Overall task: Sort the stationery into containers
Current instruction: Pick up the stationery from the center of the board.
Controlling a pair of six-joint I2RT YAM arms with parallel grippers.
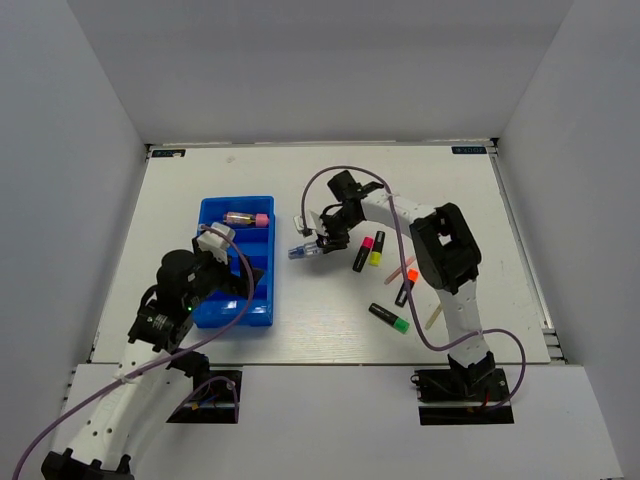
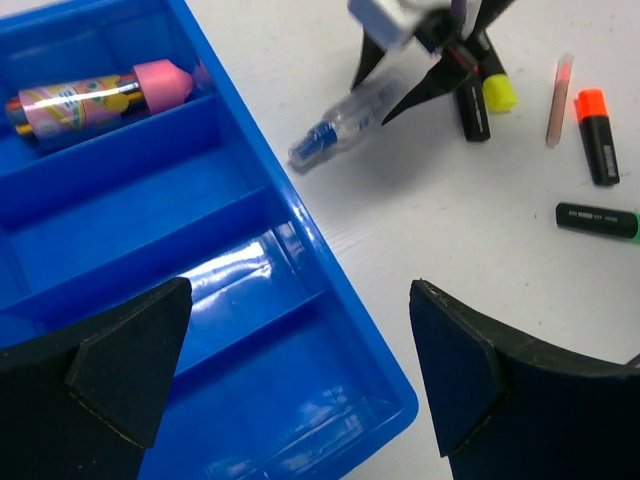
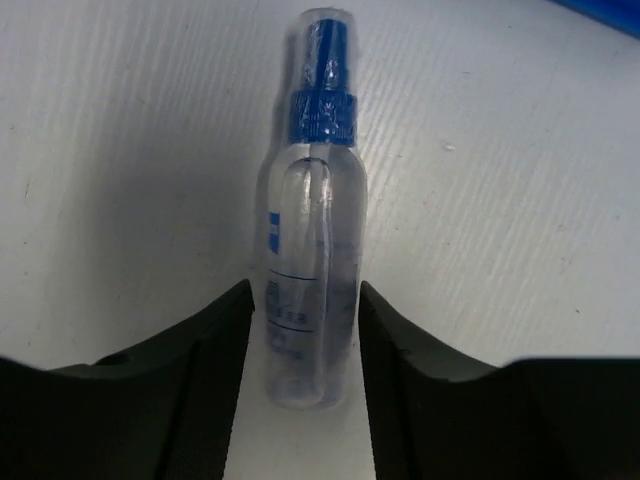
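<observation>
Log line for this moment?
left gripper open over bright blue plastic tray; right gripper flanking clear blue-capped bottle, grip unclear; pink tube in tray

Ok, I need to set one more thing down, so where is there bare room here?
Free: the tray compartments nearer the arms than the pink tube, the table strip between tray and clear bottle, and the table's far edge. Crowded: right of the bottle, where the highlighters and sticks lie.

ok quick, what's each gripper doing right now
left gripper: open, empty, above the bright blue plastic tray.
right gripper: closed on the clear plastic spray bottle with a blue cap.
</observation>
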